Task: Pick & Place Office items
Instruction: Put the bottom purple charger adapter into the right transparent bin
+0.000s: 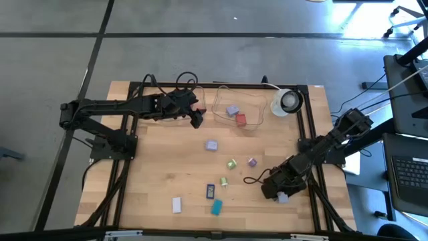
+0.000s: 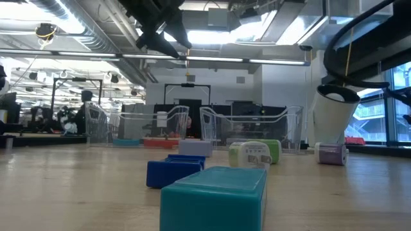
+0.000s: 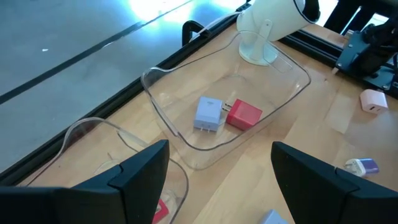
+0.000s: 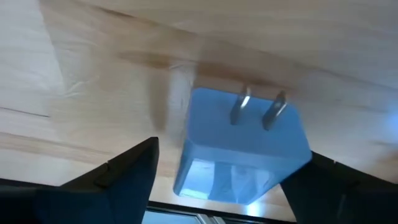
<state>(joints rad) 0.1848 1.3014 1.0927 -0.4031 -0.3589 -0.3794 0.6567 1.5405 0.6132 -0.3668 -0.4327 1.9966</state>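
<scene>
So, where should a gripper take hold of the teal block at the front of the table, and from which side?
The teal block lies flat on the wooden table, clear of the dark blue piece beside it. I would come straight down from above and close on its two long flat sides, near the middle. Those faces look parallel and unobstructed, so the grip should hold.

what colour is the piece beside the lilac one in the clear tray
Red, beside the lilac piece; the left wrist view shows it best.

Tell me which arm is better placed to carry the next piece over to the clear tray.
Right. Its pincer is already down around a pale blue plug block near the table's front right corner. The left pincer hangs open and empty beside the clear tray.
</scene>
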